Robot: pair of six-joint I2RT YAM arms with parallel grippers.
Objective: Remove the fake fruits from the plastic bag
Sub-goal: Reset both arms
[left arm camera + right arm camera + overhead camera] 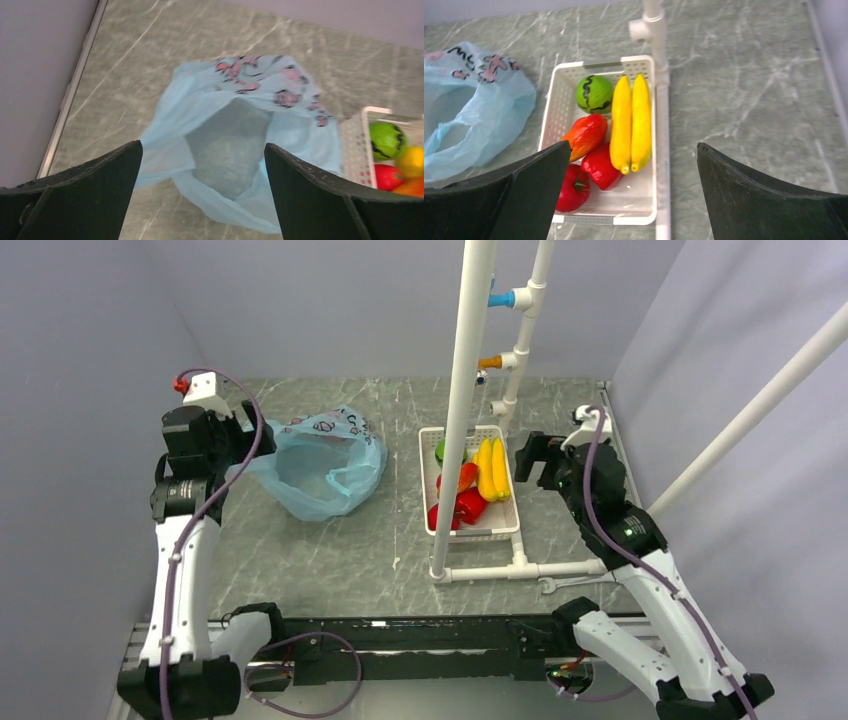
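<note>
Lying in basket (604, 219) at 3 o'clock from bag (320, 465): fruits (621, 125). Left fingers (85, 195), right fingers (509, 195) both spread, holding nothing.

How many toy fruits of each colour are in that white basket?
Yellow bananas: 2
Red pieces: 3
Green piece: 1
Total: 6, all lying in the white basket
</note>
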